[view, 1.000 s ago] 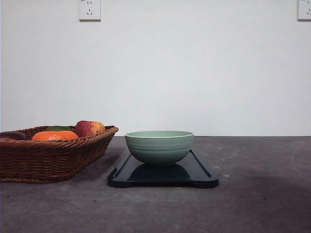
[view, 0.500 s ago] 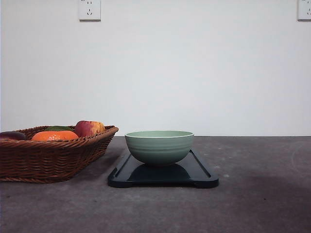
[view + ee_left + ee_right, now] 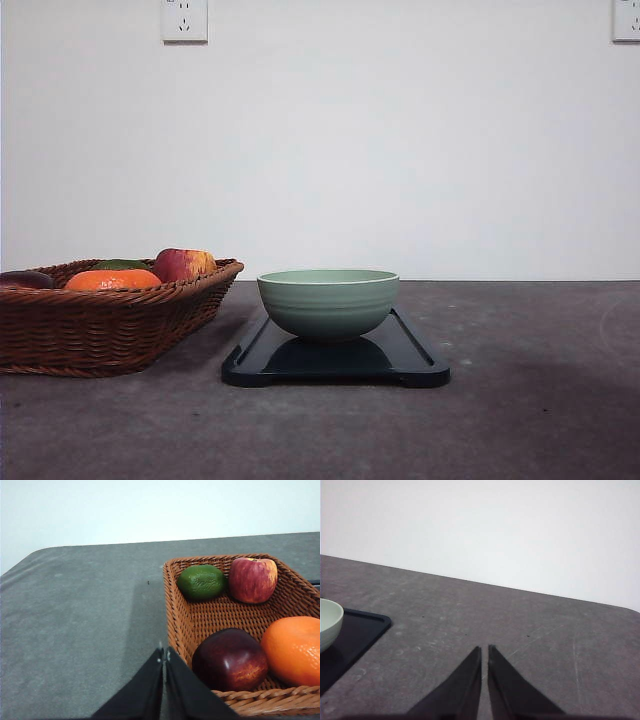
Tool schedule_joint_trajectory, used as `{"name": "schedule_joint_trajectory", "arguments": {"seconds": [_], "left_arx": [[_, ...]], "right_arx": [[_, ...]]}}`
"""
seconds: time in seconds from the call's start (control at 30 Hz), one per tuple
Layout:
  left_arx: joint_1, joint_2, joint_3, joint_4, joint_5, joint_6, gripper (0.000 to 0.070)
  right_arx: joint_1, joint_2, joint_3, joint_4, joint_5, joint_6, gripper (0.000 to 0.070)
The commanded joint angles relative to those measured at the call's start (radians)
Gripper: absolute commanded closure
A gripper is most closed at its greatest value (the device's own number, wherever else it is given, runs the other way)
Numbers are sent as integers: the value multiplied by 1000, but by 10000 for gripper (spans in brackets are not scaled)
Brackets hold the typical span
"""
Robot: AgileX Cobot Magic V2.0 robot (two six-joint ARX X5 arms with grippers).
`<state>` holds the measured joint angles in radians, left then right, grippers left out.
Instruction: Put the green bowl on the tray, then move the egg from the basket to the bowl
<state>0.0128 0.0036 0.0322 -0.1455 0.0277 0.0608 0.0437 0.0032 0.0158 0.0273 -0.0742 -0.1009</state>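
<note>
Bowl [image 3: 328,303] sits on tray [image 3: 335,360]; egg unseen.
Left gripper [image 3: 164,655], jaws closed and empty, hangs at the basket [image 3: 182,617] edge, nearer than right gripper [image 3: 484,652], also closed.

1. The place looks like a plain test room or lab set up for staged work, not a lived-in home or kitchen.
2. A bare white wall [image 3: 400,150] runs behind everything, with no pictures, shelves or windows on it.
3. Two white power sockets sit high on that wall, one at about 11 o'clock [image 3: 184,20] and one at about 2 o'clock [image 3: 626,20] in the front view.
4. The table [image 3: 540,400] is a dull grey, scuffed, matte surface with a rounded corner, carrying just a few household props: a basket [image 3: 100,320] of fruit, a tray [image 3: 410,355] and a bowl [image 3: 328,302].
</note>
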Motion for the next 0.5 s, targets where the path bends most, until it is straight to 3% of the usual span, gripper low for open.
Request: {"name": "schedule_joint_trajectory", "arguments": {"seconds": [0.0,0.47], "left_arx": [[1,0,-19,11,-2,10,700],[1,0,-19,11,-2,10,700]], "right_arx": [[0,0,-4,10,3,-5,685],[0,0,-4,10,3,-5,685]]}}
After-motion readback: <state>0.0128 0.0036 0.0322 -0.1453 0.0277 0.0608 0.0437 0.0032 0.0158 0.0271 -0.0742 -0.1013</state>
